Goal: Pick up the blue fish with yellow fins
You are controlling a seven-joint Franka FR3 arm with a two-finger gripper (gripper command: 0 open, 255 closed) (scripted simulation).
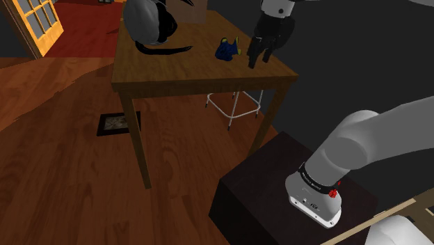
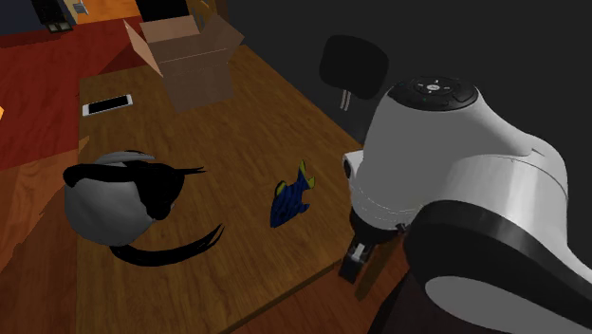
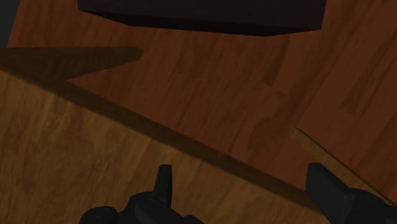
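The pincer point(image 1: 257, 58) hangs over the surface point(image 1: 174, 73), right of centre in the upper part of the shoulder view. Its fingers point(image 3: 163, 184) are apart with nothing between them. The wrist view looks down on the surface's edge and the floor point(image 3: 210, 83) past it, so the pincer seems aimed off the target.

The fish point(image 1: 227, 49), blue with yellow fins, rests on the surface just left of the pincer in the shoulder view. Whether it lies flat or stands on its belly is hard to tell. Further left sits a grey ball point(image 1: 146, 21) with black straps.

A straight descent from here would likely close on air near the edge. A low sideways sweep could shove the fish along. If it lies flat, the fingers may catch only a fin and slip.
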